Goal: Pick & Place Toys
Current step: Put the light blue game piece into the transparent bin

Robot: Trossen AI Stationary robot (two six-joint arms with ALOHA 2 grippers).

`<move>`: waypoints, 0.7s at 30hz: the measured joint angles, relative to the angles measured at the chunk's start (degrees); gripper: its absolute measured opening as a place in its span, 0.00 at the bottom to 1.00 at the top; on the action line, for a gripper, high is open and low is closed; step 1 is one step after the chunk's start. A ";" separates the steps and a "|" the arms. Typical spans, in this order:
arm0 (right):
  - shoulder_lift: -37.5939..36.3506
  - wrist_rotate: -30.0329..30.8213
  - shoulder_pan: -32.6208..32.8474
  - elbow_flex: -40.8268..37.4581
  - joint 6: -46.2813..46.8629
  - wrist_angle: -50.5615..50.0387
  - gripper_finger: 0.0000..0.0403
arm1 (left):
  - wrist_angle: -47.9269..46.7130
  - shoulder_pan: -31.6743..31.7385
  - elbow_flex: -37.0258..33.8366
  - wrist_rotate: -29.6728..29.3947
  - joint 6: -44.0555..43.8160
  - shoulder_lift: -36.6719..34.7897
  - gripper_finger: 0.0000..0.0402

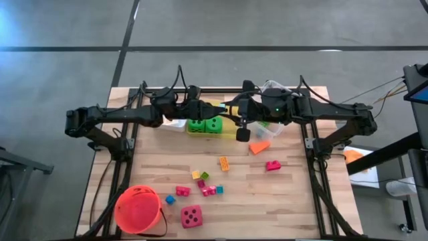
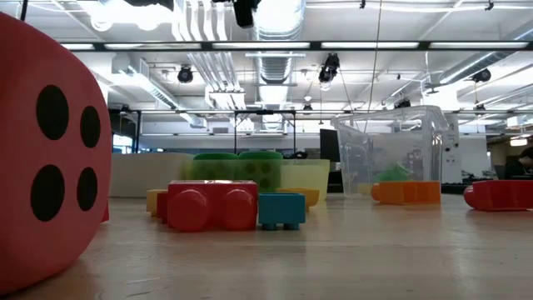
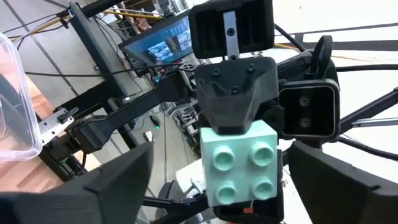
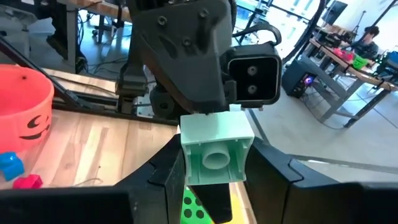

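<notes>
High over the middle of the table my two grippers meet tip to tip. Between them is a mint-green studded block (image 3: 239, 165). My right gripper (image 4: 216, 171) is shut on it. My left gripper (image 3: 221, 193) is open, its fingers standing apart on either side of the block. On the table below are two green dice (image 1: 204, 124) in the yellow bin, an orange wedge (image 1: 259, 146), a pink block (image 1: 273, 165), an orange block (image 1: 224, 163), a cluster of small blocks (image 1: 200, 184) and a pink-red die (image 1: 191, 215). Neither gripper shows in the low view. My right gripper pinches the mint block by two opposite side walls (image 4: 186, 155) between its two fingers, coming roughly level from the table's right. The block is lifted well clear of the table. Its studs face my left gripper and its hollow underside (image 4: 216, 158) faces my right wrist.
An orange-red bucket (image 1: 138, 209) stands at the near left. A white bin (image 1: 175, 124), a yellow bin (image 1: 226, 115) and a clear bin (image 2: 391, 154) stand along the far side under the arms. Bare wood lies at the near right.
</notes>
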 joint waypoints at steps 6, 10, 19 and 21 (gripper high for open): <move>-1.49 0.02 -0.58 0.00 6.13 -1.96 0.31 | 0.03 0.01 0.00 1.28 -0.16 -0.45 0.99; -4.10 0.22 -1.56 0.00 9.65 -3.72 0.31 | -0.18 0.21 0.00 1.27 -0.13 -1.99 0.97; -9.98 -2.63 -9.36 -0.07 26.90 -18.76 0.31 | -22.38 0.66 0.00 1.04 5.64 -8.19 0.91; -10.29 -4.09 -12.18 -0.07 31.01 -25.37 0.31 | -26.32 0.66 0.00 0.79 6.97 -9.40 0.91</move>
